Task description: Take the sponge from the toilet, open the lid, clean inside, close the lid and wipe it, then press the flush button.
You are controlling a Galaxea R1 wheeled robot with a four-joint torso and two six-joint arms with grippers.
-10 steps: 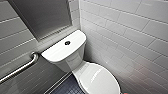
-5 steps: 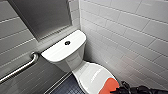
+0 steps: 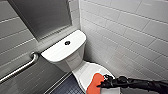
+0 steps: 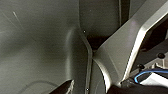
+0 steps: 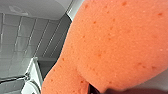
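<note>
The black right gripper [image 3: 102, 83], at the end of a black arm reaching in from the right, is pinched onto one edge of the small orange-red soft sponge [image 3: 95, 84] with a wavy outline. The sponge sticks out ahead of the fingertips, and in the right wrist view its pitted orange surface [image 5: 120, 42] looms very close to the camera. Directly under the gripper and sponge lies the white smooth oval lid [image 3: 87, 71], which is down over the bowl. Whether the sponge presses on the lid or hangs just above it cannot be told. Beyond the gripper, farther along the white glossy ceramic toilet [image 3: 71, 60], sits the flat rectangular white tank top [image 3: 58, 51], with the small dark round flush button [image 3: 67, 42] in its middle, well apart from the sponge. Past the tank a flat grey panel [image 3: 42, 17] is set into the wall. A wall of white rectangular tiles [image 3: 130, 32] runs along the gripper's arm side. On the opposite side of the toilet from the gripper, a round metal grab bar [image 3: 21, 68] is mounted on grey tiles, and a dark small-tiled floor [image 3: 66, 87] shows beside the bowl.
</note>
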